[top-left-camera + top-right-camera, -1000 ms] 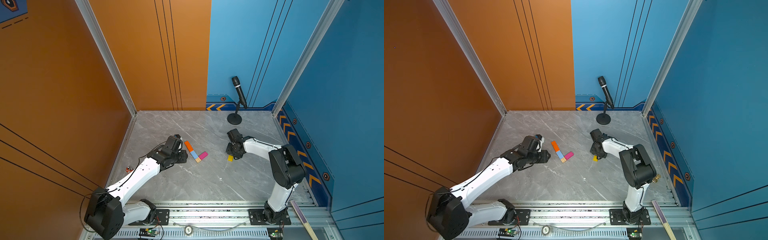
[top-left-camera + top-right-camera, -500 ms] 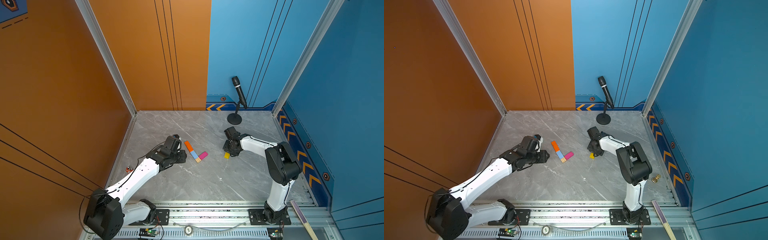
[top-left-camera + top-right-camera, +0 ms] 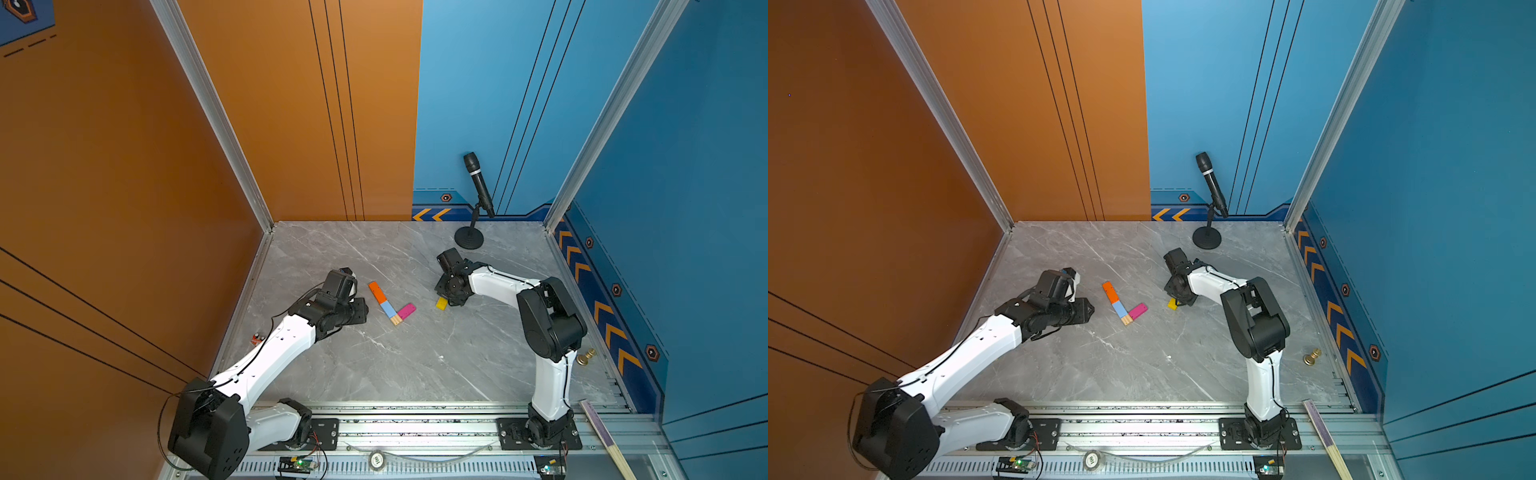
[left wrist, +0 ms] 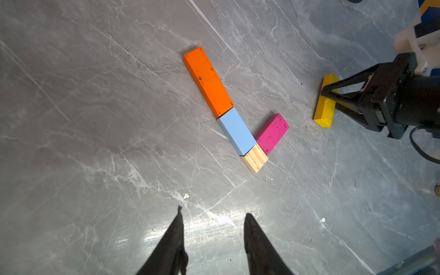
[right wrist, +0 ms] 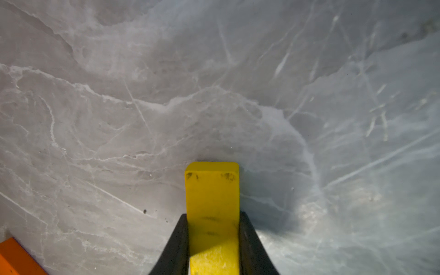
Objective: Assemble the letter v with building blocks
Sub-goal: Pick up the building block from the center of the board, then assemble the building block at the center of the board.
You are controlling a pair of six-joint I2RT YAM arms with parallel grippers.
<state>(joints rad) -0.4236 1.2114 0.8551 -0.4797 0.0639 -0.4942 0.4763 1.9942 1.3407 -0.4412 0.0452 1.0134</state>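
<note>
The orange block [image 3: 377, 291], light blue block [image 3: 387, 308] and small wood block [image 3: 396, 319] lie end to end in a slanted line on the grey table. The pink block [image 3: 406, 310] angles up from the wood block, which gives a partial letter v [image 4: 238, 128]. To the right of the pink block, my right gripper [image 3: 446, 297] is shut on the long yellow block [image 5: 212, 190] and holds it low over the table. My left gripper [image 4: 213, 212] is open with nothing between its fingers and sits left of the orange block.
A microphone on a round stand [image 3: 469, 239] stands at the back right. A brass knob [image 3: 585, 356] lies by the right wall, and a small red gadget [image 3: 256, 338] by the left wall. A wooden stick [image 3: 606, 440] lies at the front right corner.
My right gripper has carried the yellow block left and slightly back, closer to the pink block. The left arm has barely moved.
</note>
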